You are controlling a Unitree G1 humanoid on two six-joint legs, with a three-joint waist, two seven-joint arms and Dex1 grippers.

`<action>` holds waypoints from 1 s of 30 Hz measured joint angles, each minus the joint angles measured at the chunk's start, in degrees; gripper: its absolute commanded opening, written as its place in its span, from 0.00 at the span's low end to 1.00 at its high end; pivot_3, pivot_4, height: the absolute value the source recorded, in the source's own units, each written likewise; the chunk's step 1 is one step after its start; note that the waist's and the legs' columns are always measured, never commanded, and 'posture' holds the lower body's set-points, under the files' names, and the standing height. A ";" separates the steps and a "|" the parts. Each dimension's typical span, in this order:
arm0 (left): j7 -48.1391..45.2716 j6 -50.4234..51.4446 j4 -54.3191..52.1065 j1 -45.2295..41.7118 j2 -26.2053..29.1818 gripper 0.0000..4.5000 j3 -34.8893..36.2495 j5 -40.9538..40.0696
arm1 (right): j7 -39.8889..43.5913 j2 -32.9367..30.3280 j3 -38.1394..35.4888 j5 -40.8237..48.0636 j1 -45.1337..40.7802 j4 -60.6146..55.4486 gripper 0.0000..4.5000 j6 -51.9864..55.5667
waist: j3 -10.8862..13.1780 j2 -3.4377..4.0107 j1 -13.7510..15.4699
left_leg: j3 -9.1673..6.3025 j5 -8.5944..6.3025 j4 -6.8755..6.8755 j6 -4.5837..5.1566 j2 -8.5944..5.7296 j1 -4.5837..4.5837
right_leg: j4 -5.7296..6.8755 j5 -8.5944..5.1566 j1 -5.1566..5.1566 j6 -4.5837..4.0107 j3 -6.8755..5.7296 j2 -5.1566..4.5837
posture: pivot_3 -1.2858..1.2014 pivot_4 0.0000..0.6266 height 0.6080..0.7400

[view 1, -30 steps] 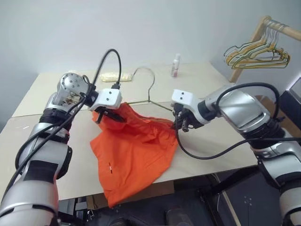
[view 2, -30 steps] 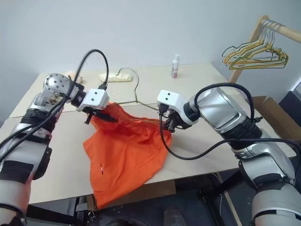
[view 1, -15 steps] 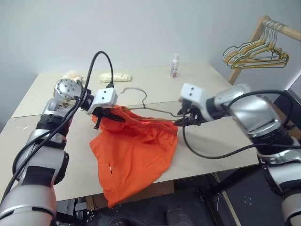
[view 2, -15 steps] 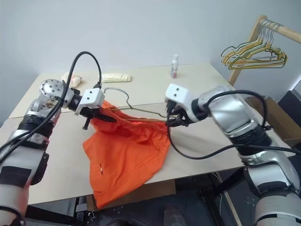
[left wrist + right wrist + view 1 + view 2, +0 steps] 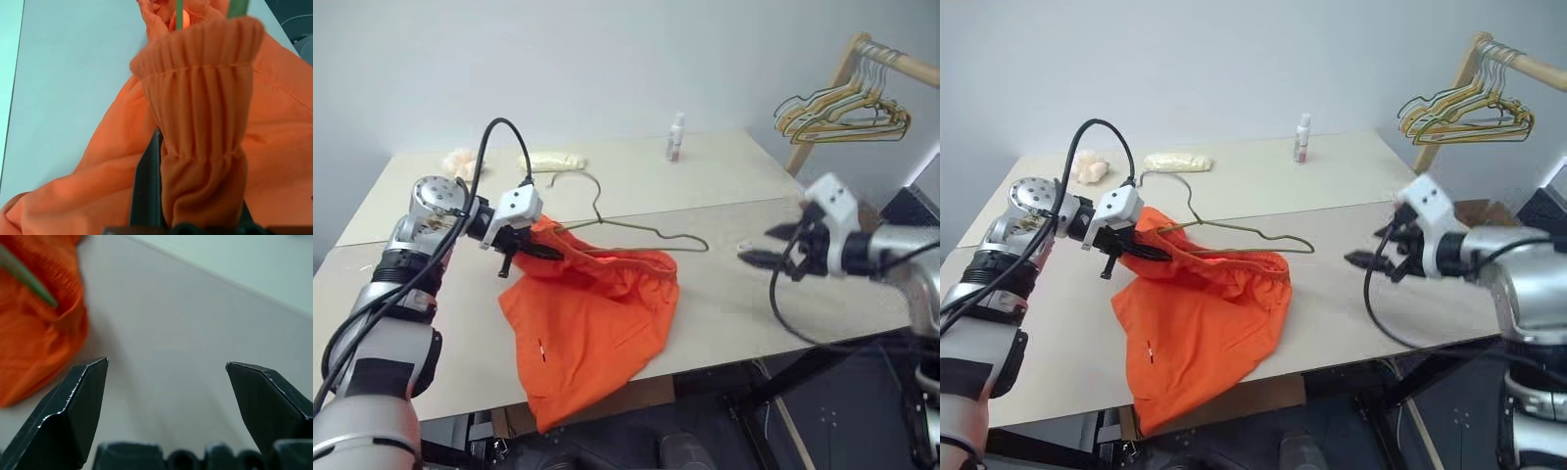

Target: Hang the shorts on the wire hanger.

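The bright orange shorts (image 5: pixel 589 315) lie on the table (image 5: pixel 744 196), with one leg hanging over the front edge. My left gripper (image 5: pixel 538 251) is shut on the gathered waistband (image 5: pixel 200 122) and holds that end slightly raised. The thin wire hanger (image 5: pixel 646 231) runs through the waistband; its hook stands up behind my left gripper and its other end sticks out in the air above the table, to the right of the shorts. My right gripper (image 5: pixel 760 247) hovers open well to the right of the shorts, with nothing between its fingers (image 5: pixel 80 404).
A wooden rack with a bunch of yellow, green and dark hangers (image 5: pixel 847 113) stands at the back right. A small bottle (image 5: pixel 677 137), a pale yellow cloth (image 5: pixel 554 159) and a peach-coloured lump (image 5: pixel 460 160) sit along the table's far side.
My right gripper has opened, let go of the right end of the shorts and hanger, and swung far to the right. The hanger's right end now sticks out free in the air above the table. My left gripper still grips the waistband.
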 measured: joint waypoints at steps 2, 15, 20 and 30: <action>0.00 0.08 0.40 -0.37 -0.16 0.00 -0.06 0.01 | -2.48 4.72 0.95 1.07 2.80 -1.80 0.99 -0.46 | 0.00 0.00 -0.43 | 0.01 0.00 -0.03 0.00 0.00 0.10 | 0.01 0.00 0.05 0.00 0.05 0.02 | 0.43 0.00 1.00; 0.00 2.22 1.18 -1.63 -0.50 0.00 0.88 0.02 | -17.13 26.60 10.30 -1.62 -0.54 9.73 0.88 -7.27 | 0.00 -0.01 -0.68 | -0.03 0.01 -0.02 -0.01 -0.01 -0.04 | 0.23 -0.01 0.01 0.01 0.02 0.02 | 0.44 0.00 1.00; 0.02 2.95 -0.15 -1.41 -0.29 0.00 2.18 0.03 | -16.82 27.13 12.10 -1.11 -1.53 10.20 0.52 -7.28 | 0.00 -0.01 -0.73 | -0.04 0.01 -0.02 -0.01 -0.01 -0.03 | 0.25 -0.01 0.01 0.01 0.02 0.01 | 0.44 0.00 1.00; 0.00 4.47 -2.47 0.16 -0.03 0.00 3.61 0.09 | -14.73 23.36 12.29 0.57 -1.39 9.62 0.00 -7.24 | 0.00 -0.01 -0.67 | -0.03 0.01 -0.02 -0.01 -0.01 -0.03 | 0.25 -0.01 0.02 0.01 0.03 0.01 | 0.44 0.00 1.00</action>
